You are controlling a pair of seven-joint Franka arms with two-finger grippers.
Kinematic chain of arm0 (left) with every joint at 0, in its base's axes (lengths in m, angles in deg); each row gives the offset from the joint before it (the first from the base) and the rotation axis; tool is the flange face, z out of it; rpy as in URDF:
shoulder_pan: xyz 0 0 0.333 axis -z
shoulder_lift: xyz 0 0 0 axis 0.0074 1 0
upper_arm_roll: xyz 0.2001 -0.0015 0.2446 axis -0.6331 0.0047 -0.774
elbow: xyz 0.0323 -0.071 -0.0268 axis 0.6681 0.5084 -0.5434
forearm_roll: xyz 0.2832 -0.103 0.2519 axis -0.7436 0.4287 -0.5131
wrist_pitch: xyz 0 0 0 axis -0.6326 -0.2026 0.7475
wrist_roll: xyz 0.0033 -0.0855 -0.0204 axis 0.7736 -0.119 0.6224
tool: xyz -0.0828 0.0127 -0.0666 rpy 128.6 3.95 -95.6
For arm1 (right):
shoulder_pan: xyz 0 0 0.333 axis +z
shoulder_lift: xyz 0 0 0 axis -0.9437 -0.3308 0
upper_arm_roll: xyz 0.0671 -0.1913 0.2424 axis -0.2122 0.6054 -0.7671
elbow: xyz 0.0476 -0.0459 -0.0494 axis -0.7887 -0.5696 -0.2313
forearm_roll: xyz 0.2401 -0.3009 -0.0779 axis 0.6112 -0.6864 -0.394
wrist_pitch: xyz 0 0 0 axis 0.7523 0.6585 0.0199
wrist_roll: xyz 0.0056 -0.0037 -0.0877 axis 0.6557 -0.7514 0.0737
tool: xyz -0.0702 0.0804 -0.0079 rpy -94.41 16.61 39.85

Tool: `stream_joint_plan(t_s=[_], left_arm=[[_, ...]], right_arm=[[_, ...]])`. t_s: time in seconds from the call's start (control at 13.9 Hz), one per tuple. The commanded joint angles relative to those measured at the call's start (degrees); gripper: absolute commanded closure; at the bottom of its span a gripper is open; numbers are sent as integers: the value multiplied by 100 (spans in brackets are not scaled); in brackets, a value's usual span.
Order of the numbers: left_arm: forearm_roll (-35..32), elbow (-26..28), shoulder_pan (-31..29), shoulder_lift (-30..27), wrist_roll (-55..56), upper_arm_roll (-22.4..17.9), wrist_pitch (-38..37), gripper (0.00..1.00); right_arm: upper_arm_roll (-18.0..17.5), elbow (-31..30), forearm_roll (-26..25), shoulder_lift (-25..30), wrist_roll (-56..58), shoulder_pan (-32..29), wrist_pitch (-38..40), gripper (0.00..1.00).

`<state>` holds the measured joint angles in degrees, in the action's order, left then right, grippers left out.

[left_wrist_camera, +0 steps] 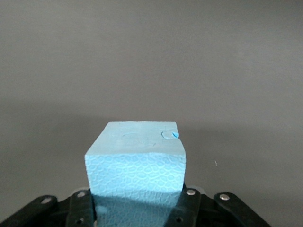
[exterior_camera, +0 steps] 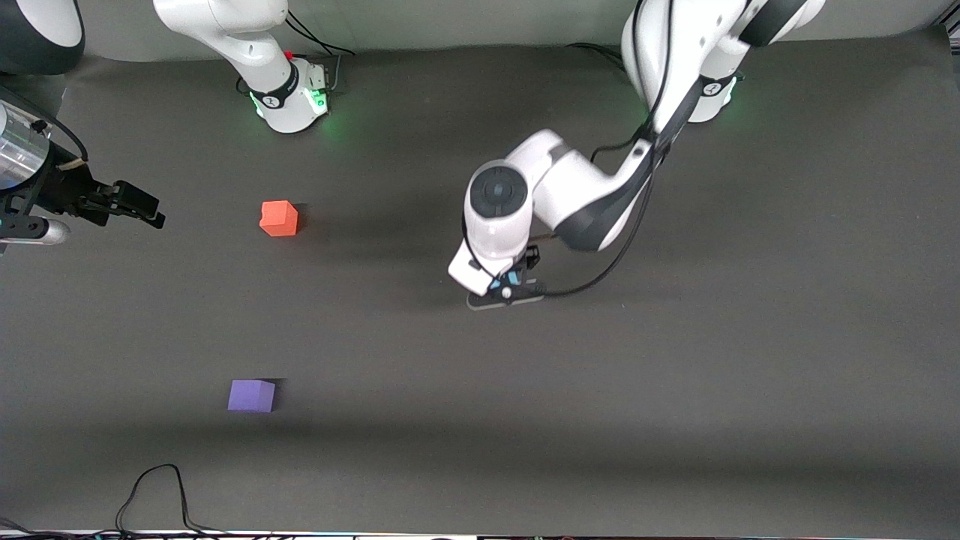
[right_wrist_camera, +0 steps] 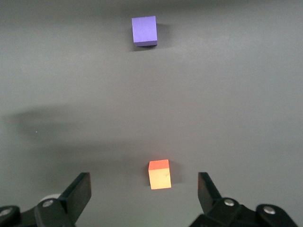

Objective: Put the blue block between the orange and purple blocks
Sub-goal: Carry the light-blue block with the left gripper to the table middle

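Observation:
The blue block (left_wrist_camera: 136,158) is a light sky-blue cube, and my left gripper (left_wrist_camera: 137,205) is shut on it, one black finger (left_wrist_camera: 81,208) against each side. In the front view the left arm's white wrist (exterior_camera: 495,225) hangs low over the middle of the table and covers the block. The orange block (exterior_camera: 279,218) lies toward the right arm's end. The purple block (exterior_camera: 251,395) lies nearer the front camera than the orange one. My right gripper (exterior_camera: 154,211) waits open and empty at the right arm's end; its wrist view shows the orange block (right_wrist_camera: 159,174) and the purple block (right_wrist_camera: 144,30) on the mat.
A dark grey mat (exterior_camera: 675,390) covers the table. Black cables (exterior_camera: 161,495) trail onto its edge nearest the front camera. The arm bases (exterior_camera: 289,101) stand along the edge farthest from that camera. A wide bare stretch of mat separates the orange and purple blocks.

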<state>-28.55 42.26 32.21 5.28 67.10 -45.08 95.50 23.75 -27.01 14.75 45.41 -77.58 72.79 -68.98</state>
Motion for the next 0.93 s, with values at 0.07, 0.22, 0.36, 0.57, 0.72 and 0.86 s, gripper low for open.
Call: stream_joint_plan(t_s=[0.07,0.22,0.36,0.57,0.72,0.86], left_arm=[[-170,-78,129,746,12,3,715,83],[-152,-87,252,887,12,-6,822,83],[-161,-87,331,967,12,-6,865,82],[-152,-105,349,967,38,-6,874,78],[-152,-122,402,967,30,-6,875,67],[-152,-131,367,950,-6,-15,875,0]], right_arm=[[38,-86,-71,30,46,18,9,0],[38,-77,-63,30,20,18,9,0],[29,-77,-54,30,-24,27,9,0],[-6,-51,-54,-31,-15,35,0,0],[-24,-33,-54,-49,-15,36,-35,0],[-41,11,-36,-110,2,36,-35,0]])
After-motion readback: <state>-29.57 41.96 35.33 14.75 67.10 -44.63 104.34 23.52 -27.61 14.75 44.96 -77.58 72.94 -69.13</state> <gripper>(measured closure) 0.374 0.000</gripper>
